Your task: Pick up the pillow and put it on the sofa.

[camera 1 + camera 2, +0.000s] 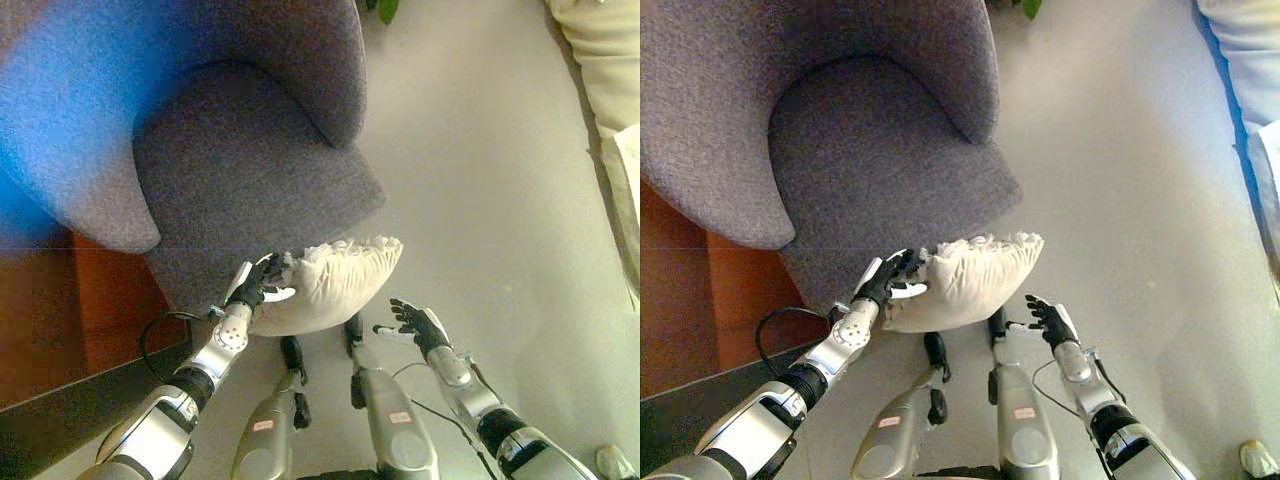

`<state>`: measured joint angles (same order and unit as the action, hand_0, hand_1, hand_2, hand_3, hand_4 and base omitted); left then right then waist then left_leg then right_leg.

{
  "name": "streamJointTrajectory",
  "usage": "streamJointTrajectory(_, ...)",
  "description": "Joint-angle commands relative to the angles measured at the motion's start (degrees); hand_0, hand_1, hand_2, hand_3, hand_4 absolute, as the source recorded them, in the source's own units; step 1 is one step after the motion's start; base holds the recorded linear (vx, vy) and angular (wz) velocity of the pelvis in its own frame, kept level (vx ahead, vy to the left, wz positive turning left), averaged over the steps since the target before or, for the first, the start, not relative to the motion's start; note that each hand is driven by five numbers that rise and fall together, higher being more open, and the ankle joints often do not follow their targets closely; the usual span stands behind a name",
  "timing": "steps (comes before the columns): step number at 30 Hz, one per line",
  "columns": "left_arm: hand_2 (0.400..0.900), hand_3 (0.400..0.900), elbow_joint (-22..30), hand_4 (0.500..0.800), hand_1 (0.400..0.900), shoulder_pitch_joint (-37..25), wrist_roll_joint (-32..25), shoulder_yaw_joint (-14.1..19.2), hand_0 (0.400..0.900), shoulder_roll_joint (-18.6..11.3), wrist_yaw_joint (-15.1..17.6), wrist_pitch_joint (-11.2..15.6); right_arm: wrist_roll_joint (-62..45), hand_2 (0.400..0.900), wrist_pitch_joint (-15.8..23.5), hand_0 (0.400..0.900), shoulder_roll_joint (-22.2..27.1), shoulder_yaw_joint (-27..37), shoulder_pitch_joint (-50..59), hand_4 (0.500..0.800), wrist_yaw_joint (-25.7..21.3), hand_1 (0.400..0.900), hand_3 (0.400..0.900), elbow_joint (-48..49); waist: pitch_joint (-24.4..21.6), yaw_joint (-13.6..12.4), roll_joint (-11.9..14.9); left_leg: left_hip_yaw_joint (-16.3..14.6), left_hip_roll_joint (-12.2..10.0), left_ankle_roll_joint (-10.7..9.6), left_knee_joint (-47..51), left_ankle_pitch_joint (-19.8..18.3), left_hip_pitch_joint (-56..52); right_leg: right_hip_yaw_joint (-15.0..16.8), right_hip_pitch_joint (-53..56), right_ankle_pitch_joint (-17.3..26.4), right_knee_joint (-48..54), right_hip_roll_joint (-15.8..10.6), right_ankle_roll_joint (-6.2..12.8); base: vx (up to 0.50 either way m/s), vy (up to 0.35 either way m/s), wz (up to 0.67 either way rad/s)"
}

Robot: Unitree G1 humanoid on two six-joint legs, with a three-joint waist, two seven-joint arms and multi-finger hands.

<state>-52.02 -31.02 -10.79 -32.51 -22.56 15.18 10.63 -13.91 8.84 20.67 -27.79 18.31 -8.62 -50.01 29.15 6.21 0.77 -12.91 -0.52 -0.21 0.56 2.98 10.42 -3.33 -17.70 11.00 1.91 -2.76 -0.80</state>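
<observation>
Left hand (890,280) open by the cream pillow's left edge, at the front of the grey armchair (870,150) seat. Right hand (1048,322) spread, empty, beside the pillow.

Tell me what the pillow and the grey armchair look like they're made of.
Pillow: looks like soft cream cloth over a loose filling; it puckers along its fringed edge. Armchair: grey woven upholstery, seemingly a matte, flecked fabric over padding, judging by its rounded seat and arms. What fibre either is, I can't tell.
</observation>
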Motion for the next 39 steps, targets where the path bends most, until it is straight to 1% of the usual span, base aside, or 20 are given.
streamJointTrajectory(1, 0.900, 0.900, -0.14, 0.800, 0.900, -4.87, 3.93, 0.69, 0.900, -0.94, 3.27, 2.22, -1.08, 0.900, 1.01, 0.900, 2.04, -2.37, 1.34, 0.800, -2.47, 0.900, 0.900, 6.13, 0.65, 1.59, 1.88, 2.33, -2.66, -3.00, -11.34, -3.55, 8.40, 3.54, -4.92, -4.75, -6.93, -4.05, 7.44, -0.01, -0.009, -0.05)
streamJointTrajectory(6, 0.900, 0.900, -1.16, 0.800, 0.900, -7.30, 3.60, 0.75, 0.900, -1.29, 4.23, 1.27, -1.19, 0.900, 0.05, 0.900, 1.97, -3.66, 2.65, 0.800, -4.10, 0.900, 0.900, 9.42, 0.65, 2.30, 2.71, 2.01, -3.09, -3.37, -11.93, -3.05, 11.41, 3.90, -8.16, -4.29, -7.58, -3.62, 7.43, -0.02, -0.025, -0.04)
streamJointTrajectory(11, 0.900, 0.900, -2.64, 0.800, 0.900, -9.73, 3.33, 0.59, 0.900, -1.48, 3.22, 0.15, -1.36, 0.900, -0.65, 0.900, 1.82, -4.36, 3.65, 0.800, -5.10, 0.900, 0.900, 11.36, 0.65, 2.91, 3.44, 1.87, -3.33, -3.62, -11.83, -2.46, 13.40, 3.82, -10.43, -3.91, -8.04, -3.30, 7.44, -0.02, -0.026, -0.01)
streamJointTrajectory(13, 0.900, 0.900, -2.64, 0.800, 0.900, -9.73, 3.33, 0.59, 0.900, -1.48, 3.22, 0.15, -1.36, 0.900, -0.65, 0.900, 1.82, -4.36, 3.65, 0.800, -5.10, 0.900, 0.900, 11.36, 0.65, 2.91, 3.44, 1.87, -3.33, -3.62, -11.83, -2.46, 13.40, 3.82, -10.43, -3.91, -8.04, -3.30, 7.44, 0.00, 0.000, 0.00)
streamJointTrajectory(15, 0.900, 0.900, -3.71, 0.800, 0.900, -10.61, 3.19, 0.47, 0.900, -0.74, 2.78, 0.12, -1.42, 0.900, -0.90, 0.900, 1.57, -4.48, 3.87, 0.800, -5.36, 0.900, 0.900, 11.72, 0.65, 3.25, 3.78, 1.85, -3.40, -3.83, -11.58, -2.15, 14.19, 3.85, -11.29, -3.72, -8.03, -3.15, 7.49, -0.03, -0.034, -0.01)
streamJointTrajectory(23, 0.900, 0.900, -5.34, 0.800, 0.900, -12.30, 2.39, 0.21, 0.900, 0.01, 1.80, -0.73, -1.22, 0.900, -1.63, 0.900, 1.54, -4.50, 4.26, 0.800, -5.71, 0.900, 0.900, 12.45, 0.65, 3.93, 3.65, 1.64, -3.51, -3.98, -12.21, -1.96, 15.85, 4.06, -13.09, -3.43, -8.63, -3.44, 7.59, 0.00, 0.000, 0.00)
streamJointTrajectory(26, 0.900, 0.900, -5.62, 0.800, 0.900, -12.60, 2.44, -0.03, 0.900, 0.16, 2.01, -1.13, -1.10, 0.900, -1.93, 0.900, 1.67, -4.71, 4.07, 0.800, -5.87, 0.900, 0.900, 13.33, 0.65, 4.18, 3.67, 1.35, -3.67, -4.02, -12.14, -2.04, 16.08, 4.10, -13.45, -3.45, -8.62, -3.32, 7.62, 0.00, 0.000, 0.00)
streamJointTrajectory(27, 0.851, 0.851, -5.75, 0.771, 0.851, -12.72, 2.44, -0.03, 0.851, 0.18, 1.96, -1.25, -1.06, 0.900, -1.89, 0.900, 1.66, -4.71, 4.09, 0.800, -5.86, 0.900, 0.900, 13.34, 0.65, 4.24, 3.67, 1.28, -3.69, -4.02, -12.04, -1.99, 16.12, 4.11, -13.53, -3.42, -8.59, -3.29, 7.62, 0.00, 0.000, 0.00)
streamJointTrajectory(28, 0.825, 0.825, -6.04, 0.755, 0.825, -12.95, 2.52, 0.03, 0.825, 0.23, 1.74, -1.29, -0.98, 0.900, -1.83, 0.900, 1.62, -4.70, 4.14, 0.800, -5.88, 0.900, 0.900, 13.28, 0.65, 4.31, 3.67, 1.20, -3.72, -4.06, -11.88, -1.92, 16.15, 4.12, -13.59, -3.38, -8.50, -3.28, 7.63, 0.00, 0.000, 0.00)
streamJointTrajectory(29, 0.618, 0.618, -6.16, 0.631, 0.618, -13.16, 2.58, 0.02, 0.618, 0.32, 1.60, -1.39, -0.96, 0.900, -1.68, 0.900, 1.63, -4.73, 4.15, 0.800, -5.92, 0.900, 0.900, 13.17, 0.65, 4.39, 3.60, 1.13, -3.76, -4.09, -11.80, -1.87, 16.17, 4.12, -13.71, -3.35, -8.51, -3.29, 7.65, 0.00, 0.000, 0.00)
streamJointTrajectory(30, 0.427, 0.427, -6.27, 0.516, 0.427, -13.25, 2.76, 0.01, 0.427, 0.39, 1.48, -1.42, -0.95, 0.900, -1.60, 0.900, 1.66, -4.69, 4.19, 0.800, -5.87, 0.900, 0.900, 13.09, 0.65, 4.43, 3.55, 1.11, -3.77, -4.11, -11.78, -1.83, 16.26, 4.11, -13.81, -3.33, -8.51, -3.31, 7.66, 0.00, 0.000, 0.00)
streamJointTrajectory(31, 0.427, 0.427, -6.33, 0.516, 0.427, -13.38, 2.77, -0.04, 0.427, 0.37, 1.21, -1.45, -0.90, 0.900, -1.56, 0.900, 1.69, -4.64, 4.24, 0.800, -5.85, 0.900, 0.900, 13.08, 0.65, 4.48, 3.47, 1.08, -3.79, -4.16, -11.68, -1.76, 16.34, 4.09, -13.95, -3.29, -8.51, -3.34, 7.69, 0.00, 0.000, 0.00)
streamJointTrajectory(32, 0.400, 0.400, -6.42, 0.500, 0.400, -13.46, 2.80, -0.07, 0.400, 0.28, 1.00, -1.40, -0.89, 0.900, -1.58, 0.900, 1.72, -4.65, 4.25, 0.800, -5.87, 0.900, 0.900, 13.06, 0.65, 4.50, 3.42, 1.03, -3.80, -4.20, -11.53, -1.68, 16.26, 4.07, -13.93, -3.25, -8.44, -3.34, 7.72, 0.00, 0.000, 0.00)
streamJointTrajectory(36, 0.400, 0.400, -7.08, 0.500, 0.400, -13.90, 2.74, 0.06, 0.400, 0.26, 0.61, -0.95, -0.81, 0.900, -1.56, 0.900, 1.78, -4.65, 4.43, 0.800, -5.77, 0.900, 0.900, 12.80, 0.65, 4.67, 3.30, 0.83, -3.95, -4.35, -11.60, -1.58, 16.34, 4.07, -14.09, -3.19, -8.45, -3.46, 7.76, 0.00, 0.000, 0.00)
streamJointTrajectory(39, 0.400, 0.400, -6.86, 0.500, 0.400, -13.94, 2.44, 0.11, 0.400, 0.20, 0.66, -1.10, -0.76, 0.900, -1.63, 0.900, 2.01, -4.60, 4.19, 0.800, -5.73, 0.900, 0.900, 13.06, 0.65, 4.73, 3.18, 0.80, -3.94, -4.40, -11.61, -1.50, 16.32, 4.14, -14.08, -3.12, -8.44, -3.53, 7.75, 0.00, 0.000, 0.00)
